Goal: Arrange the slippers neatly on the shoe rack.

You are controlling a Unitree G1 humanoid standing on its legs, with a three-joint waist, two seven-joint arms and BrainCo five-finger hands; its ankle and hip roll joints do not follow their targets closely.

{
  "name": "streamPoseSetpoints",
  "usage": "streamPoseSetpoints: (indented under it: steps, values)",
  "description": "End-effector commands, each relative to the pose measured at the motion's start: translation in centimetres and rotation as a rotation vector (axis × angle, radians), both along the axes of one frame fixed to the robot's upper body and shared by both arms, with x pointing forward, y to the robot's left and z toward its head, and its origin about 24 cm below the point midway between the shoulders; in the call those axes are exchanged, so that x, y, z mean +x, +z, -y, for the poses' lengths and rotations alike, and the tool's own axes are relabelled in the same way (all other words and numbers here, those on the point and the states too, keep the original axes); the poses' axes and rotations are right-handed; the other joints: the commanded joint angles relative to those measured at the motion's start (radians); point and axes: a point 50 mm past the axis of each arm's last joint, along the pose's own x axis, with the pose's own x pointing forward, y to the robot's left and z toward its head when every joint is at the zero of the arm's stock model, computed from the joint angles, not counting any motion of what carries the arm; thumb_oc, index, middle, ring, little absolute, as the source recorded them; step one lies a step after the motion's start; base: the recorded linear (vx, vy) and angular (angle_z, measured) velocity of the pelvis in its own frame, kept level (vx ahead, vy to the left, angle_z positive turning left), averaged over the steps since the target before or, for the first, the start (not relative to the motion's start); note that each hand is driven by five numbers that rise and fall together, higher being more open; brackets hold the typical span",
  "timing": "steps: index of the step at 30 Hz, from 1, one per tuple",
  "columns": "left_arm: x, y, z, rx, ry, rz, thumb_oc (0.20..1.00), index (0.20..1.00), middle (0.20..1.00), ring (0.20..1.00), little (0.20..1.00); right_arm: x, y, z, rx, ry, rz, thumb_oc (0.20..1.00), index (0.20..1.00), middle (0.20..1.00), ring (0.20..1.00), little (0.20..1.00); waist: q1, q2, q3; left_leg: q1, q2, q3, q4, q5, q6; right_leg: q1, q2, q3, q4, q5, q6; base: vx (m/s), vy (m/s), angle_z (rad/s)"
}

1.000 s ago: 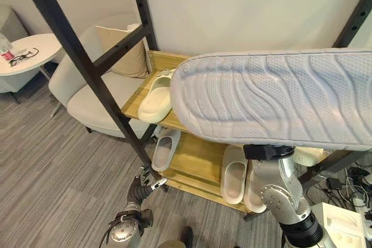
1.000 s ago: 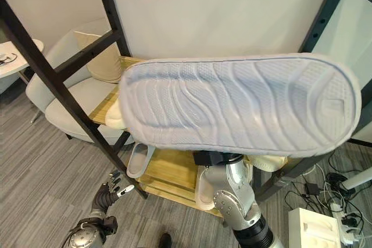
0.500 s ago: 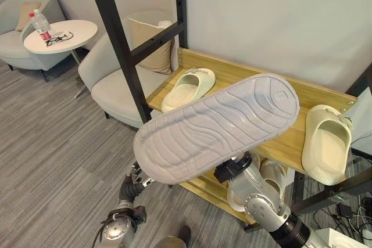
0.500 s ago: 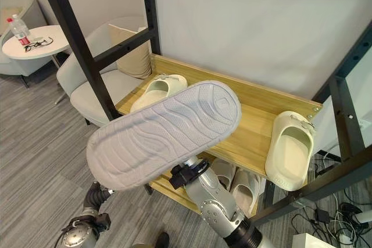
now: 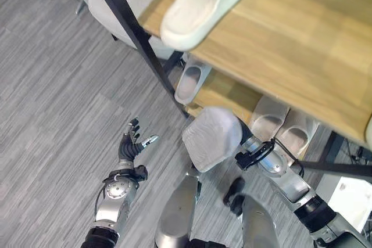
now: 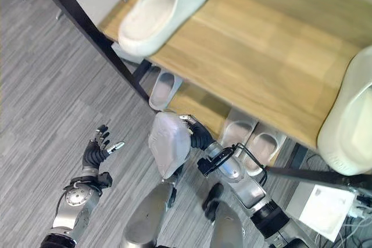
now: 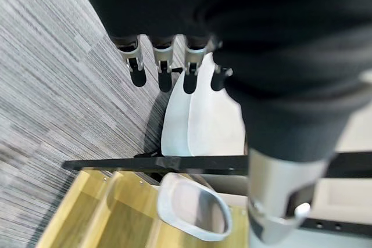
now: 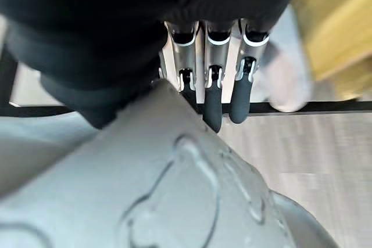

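Now the right hand [image 6: 199, 136] grips a grey slipper [image 6: 168, 150]; the left hand [image 5: 131, 145] hangs open.

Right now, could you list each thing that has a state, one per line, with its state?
Left robot hand: open, holding nothing, above the floor.
Right robot hand: shut on the pale grey ribbed-sole slipper, held below the shelf.
Cream slipper: lying on the top wooden shelf, overhanging its edge.
Three pale slippers: on the lower shelf.

Matt foam-like grey slipper [image 6: 168, 143], smooth wooden shoe rack [image 6: 261, 79], ribbed grey carpet floor [image 5: 58, 103].
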Motion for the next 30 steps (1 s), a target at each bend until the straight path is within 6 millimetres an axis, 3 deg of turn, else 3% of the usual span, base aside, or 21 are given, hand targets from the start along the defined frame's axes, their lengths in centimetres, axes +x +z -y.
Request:
streamPoseSetpoints:
  steps: [1, 4, 6, 13, 18, 19, 20, 21, 30]
  values:
    - [-0.9, 1.0, -0.3, 0.053, 0.006, 0.085, 1.0, 1.0, 1.0, 1.0, 1.0, -2.0, 1.4, -2.6, 0.05, 0.115, 0.11, 0.2, 0.2, 0.2, 0.2, 0.2, 0.003, -0.028, -0.126, 0.022, 0.056, -0.033, 0.026, -0.074, -0.042, 0.077, -0.034, 0.013, -0.078, -0.022, 0.058, 0.01, 0.005, 0.09]
    - [-0.7, 1.3, 0.2, 0.06, -0.011, 0.1, 1.0, 1.0, 1.0, 1.0, 1.0, -1.5, 0.0, -2.9, -0.114, 0.071, 0.171, 0.2, 0.2, 0.2, 0.2, 0.2, 0.011, -0.026, -0.105, 0.03, 0.054, -0.043, 0.01, -0.07, -0.043, 0.088, -0.033, 0.002, -0.084, -0.027, 0.057, -0.01, 0.012, 0.06]
    - [-0.5, 1.9, 0.5, 0.066, 0.02, 0.133, 1.0, 1.0, 1.0, 1.0, 1.0, -0.1, -0.4, -1.4, -0.309, -0.106, 0.339, 0.2, 0.2, 0.2, 0.2, 0.2, 0.012, -0.024, -0.08, 0.024, 0.05, -0.048, 0.015, -0.07, -0.043, 0.082, -0.035, -0.004, -0.078, -0.031, 0.057, -0.05, 0.024, 0.07]
    - [-0.4, 4.0, -0.1, 0.053, 0.108, 0.243, 1.0, 1.0, 1.0, 1.0, 1.0, 2.3, -0.2, 3.5, -0.407, -0.558, 0.501, 0.2, 0.2, 0.2, 0.2, 0.2, 0.008, -0.028, -0.035, -0.017, 0.034, -0.053, 0.037, -0.076, -0.035, 0.04, -0.04, -0.006, -0.054, -0.027, 0.056, -0.04, 0.022, 0.09]
    - [0.1, 5.4, 0.3, 0.045, 0.111, 0.305, 1.0, 1.0, 1.0, 1.0, 1.0, 4.0, 1.6, 5.2, -0.378, -0.775, 0.589, 0.2, 0.2, 0.2, 0.2, 0.2, 0.02, -0.03, -0.016, -0.051, 0.024, -0.055, 0.047, -0.082, -0.031, 0.009, -0.05, -0.002, -0.046, -0.025, 0.058, 0.02, 0.027, 0.02]
    - [0.3, 5.9, 0.6, 0.043, 0.099, 0.33, 1.0, 1.0, 1.0, 1.0, 1.0, 4.5, 2.1, 5.4, -0.395, -0.818, 0.617, 0.2, 0.2, 0.2, 0.2, 0.2, 0.027, -0.036, -0.014, -0.064, 0.02, -0.061, 0.058, -0.112, -0.037, 0.002, -0.051, 0.005, -0.033, -0.054, 0.064, 0.02, 0.015, 0.19]
    - [0.5, 6.1, 0.7, 0.048, 0.094, 0.34, 1.0, 1.0, 1.0, 1.0, 1.0, 4.8, 2.2, 5.5, -0.409, -0.831, 0.627, 0.2, 0.2, 0.2, 0.2, 0.2, 0.033, -0.032, -0.009, -0.084, 0.017, -0.061, 0.062, -0.088, -0.033, -0.014, -0.054, -0.007, -0.03, -0.034, 0.058, 0.13, -0.052, 0.29]
    - [0.7, 6.6, 0.9, 0.069, 0.085, 0.361, 1.0, 1.0, 1.0, 1.0, 1.0, 5.4, 2.8, 5.5, -0.443, -0.854, 0.671, 0.2, 0.2, 0.2, 0.2, 0.2, 0.044, -0.039, -0.012, -0.09, 0.015, -0.073, 0.067, -0.115, -0.04, -0.017, -0.055, -0.006, -0.015, -0.068, 0.064, 0.04, -0.013, 0.26]
    - [1.0, 9.3, 1.6, 0.132, -0.01, 0.484, 1.0, 1.0, 1.0, 1.0, 1.0, 9.1, 8.2, 9.0, -0.689, -0.962, 0.863, 0.2, 0.2, 0.2, 0.2, 0.2, 0.113, -0.053, -0.007, -0.134, -0.004, -0.122, 0.065, -0.104, -0.052, -0.023, -0.064, -0.065, 0.001, -0.093, 0.066, 0.05, -0.053, 0.25]
